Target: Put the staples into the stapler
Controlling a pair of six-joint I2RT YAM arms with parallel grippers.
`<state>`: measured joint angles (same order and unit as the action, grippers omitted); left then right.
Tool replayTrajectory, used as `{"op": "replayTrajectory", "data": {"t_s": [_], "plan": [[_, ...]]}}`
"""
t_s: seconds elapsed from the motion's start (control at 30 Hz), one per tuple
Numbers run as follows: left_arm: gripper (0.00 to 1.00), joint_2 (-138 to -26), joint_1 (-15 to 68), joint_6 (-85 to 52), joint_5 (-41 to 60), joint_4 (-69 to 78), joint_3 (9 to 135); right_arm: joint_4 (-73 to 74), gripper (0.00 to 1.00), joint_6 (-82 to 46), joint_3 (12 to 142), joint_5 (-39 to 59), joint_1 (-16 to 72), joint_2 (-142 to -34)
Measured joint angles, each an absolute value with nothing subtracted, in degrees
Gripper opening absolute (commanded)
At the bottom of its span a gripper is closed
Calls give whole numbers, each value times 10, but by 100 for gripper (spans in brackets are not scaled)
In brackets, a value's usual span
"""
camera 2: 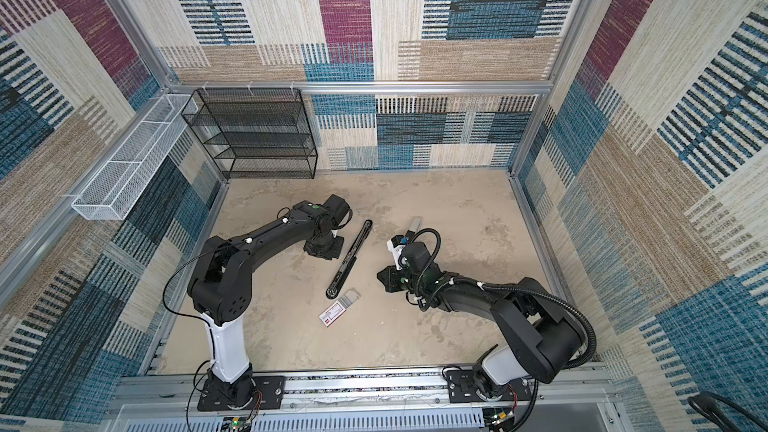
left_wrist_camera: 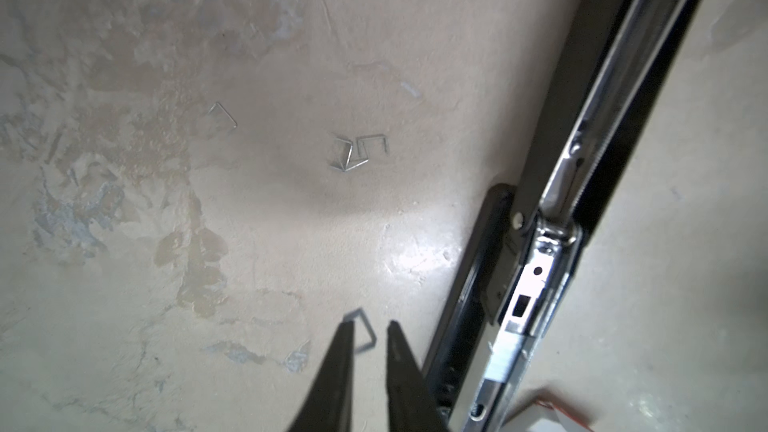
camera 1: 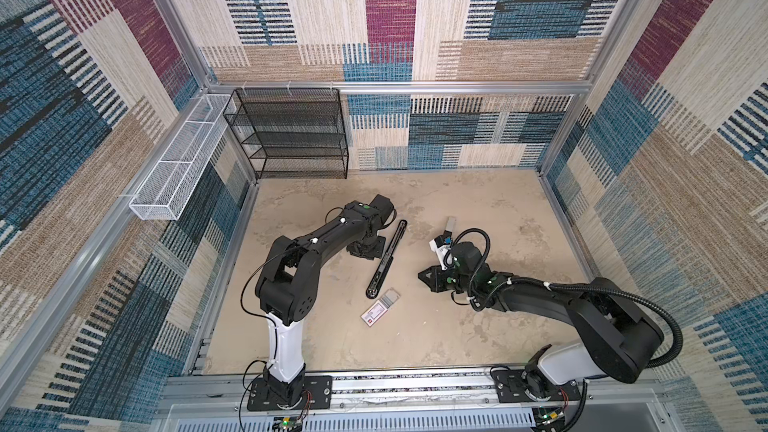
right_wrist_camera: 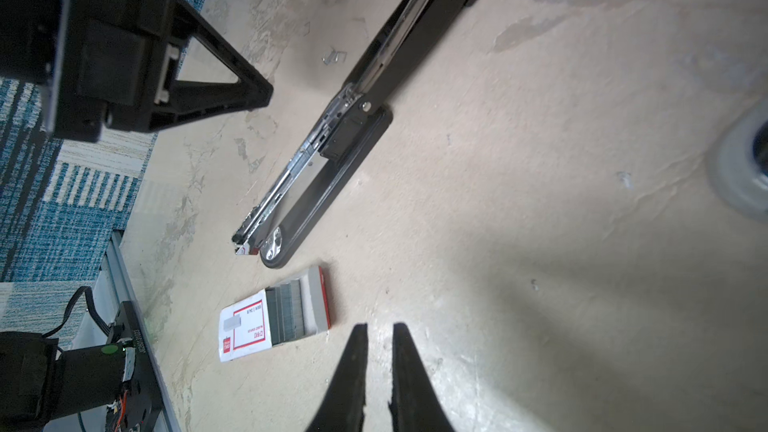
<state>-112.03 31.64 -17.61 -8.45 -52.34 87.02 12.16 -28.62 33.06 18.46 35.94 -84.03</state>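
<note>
The small flat white cardboard box with the red mark (right_wrist_camera: 245,332) lies flat on the sandy table (right_wrist_camera: 498,201), just beside the round end of the long black stapler (right_wrist_camera: 345,151). The box stands part way open, and grey metal strips of staples (right_wrist_camera: 286,309) lie side by side in it. The stapler is folded out flat, with its shiny metal track facing up.

My left claw (left_wrist_camera: 370,326) is low over the table, just beside the middle of the stapler. Its two fingers are a little apart. One loose bent staple (left_wrist_camera: 372,333) lies between the tips. I cannot tell if it touches them. My right claw (right_wrist_camera: 380,326) is on the other side of the stapler, near the box. Its fingers have a thin gap between them, with nothing in it.

The wrist views show a few little loose staples (left_wrist_camera: 353,153) lying on the table near the stapler. In both top views they are too small to see. The left wrist view also shows a short pale piece (left_wrist_camera: 503,361) in the stapler's track, too blurry for me to name. The right wrist view shows the strips in the box best.

Only the top views show the black wire shelf rack (camera 1: 286,135) at the back wall and the long white wire basket (camera 1: 174,164) hung on the left wall.
</note>
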Motion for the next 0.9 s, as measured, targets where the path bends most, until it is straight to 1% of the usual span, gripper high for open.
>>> {"op": "replayTrajectory", "data": {"t_s": [0.17, 0.3, 0.33, 0.37, 0.43, 0.47, 0.63, 0.73, 0.9], "plan": [[34, -1110, 316, -172, -70, -512, 867, 116, 21, -286, 342, 182, 359, -840], [36, -1063, 316, -172, -52, -487, 831, 109, 24, -284, 360, 174, 359, -840], [36, -1039, 316, -172, -42, -478, 808, 106, 27, -283, 365, 174, 358, -840], [36, -1013, 316, -172, -36, -465, 782, 103, 31, -282, 370, 175, 356, -840], [41, -960, 317, -173, -14, -436, 723, 98, 39, -279, 380, 175, 352, -845], [42, -930, 319, -177, -8, -416, 686, 94, 41, -276, 387, 175, 348, -849], [47, -795, 337, -197, 21, -309, 502, 87, 42, -265, 432, 181, 335, -879], [48, -733, 359, -213, 20, -228, 411, 87, 42, -259, 466, 191, 326, -900], [48, -714, 388, -228, 1, -131, 340, 87, 42, -253, 505, 196, 323, -931]]}}
